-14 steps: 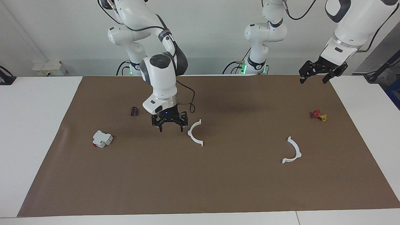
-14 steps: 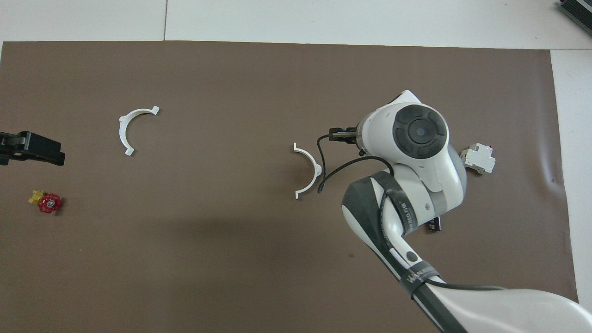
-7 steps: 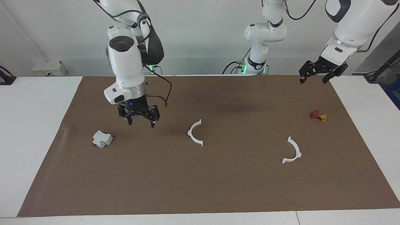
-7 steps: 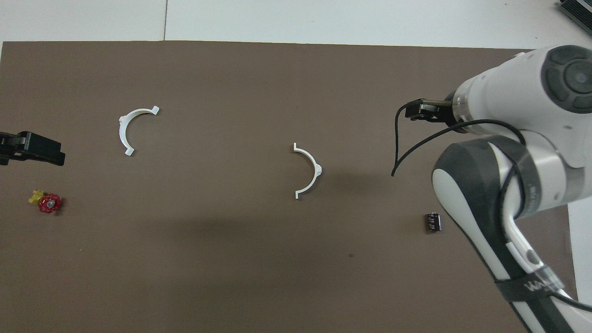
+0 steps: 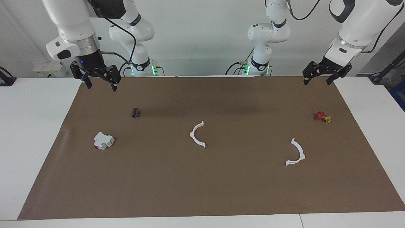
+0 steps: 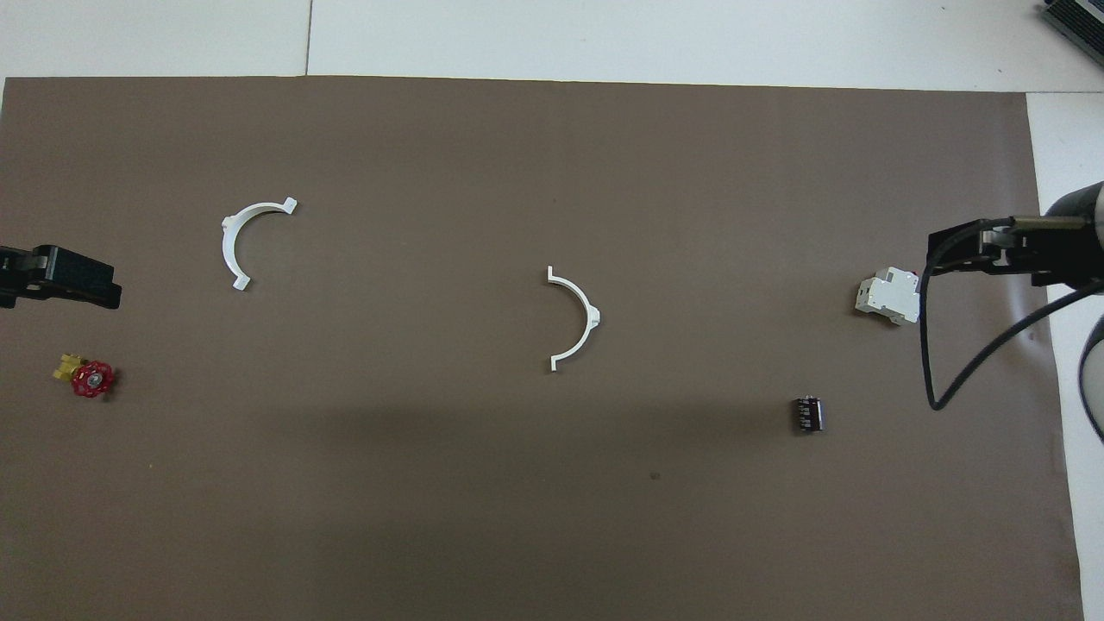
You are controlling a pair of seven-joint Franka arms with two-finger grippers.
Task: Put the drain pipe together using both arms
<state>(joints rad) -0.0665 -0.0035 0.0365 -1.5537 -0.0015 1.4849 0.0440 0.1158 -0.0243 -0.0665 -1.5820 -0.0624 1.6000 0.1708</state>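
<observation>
The drain pipe lies as two separate white half-rings on the brown mat (image 5: 202,190). One half-ring (image 5: 191,135) is at the middle of the mat, also in the overhead view (image 6: 592,317). The other half-ring (image 5: 302,154) lies toward the left arm's end and slightly farther from the robots (image 6: 228,237). My right gripper (image 5: 100,85) is open and empty, raised over the mat at the right arm's end (image 6: 949,250). My left gripper (image 5: 317,80) is open and empty, raised over the mat at the left arm's end (image 6: 86,280).
A boxy white block with a red end (image 5: 103,141) (image 6: 888,296) and a small black cylinder (image 5: 136,112) (image 6: 808,414) lie toward the right arm's end. A red and yellow valve piece (image 5: 322,116) (image 6: 90,378) lies toward the left arm's end.
My right arm has lifted away from beside the middle half-ring and swung back to the right arm's end of the mat. The half-rings and the left arm have not moved.
</observation>
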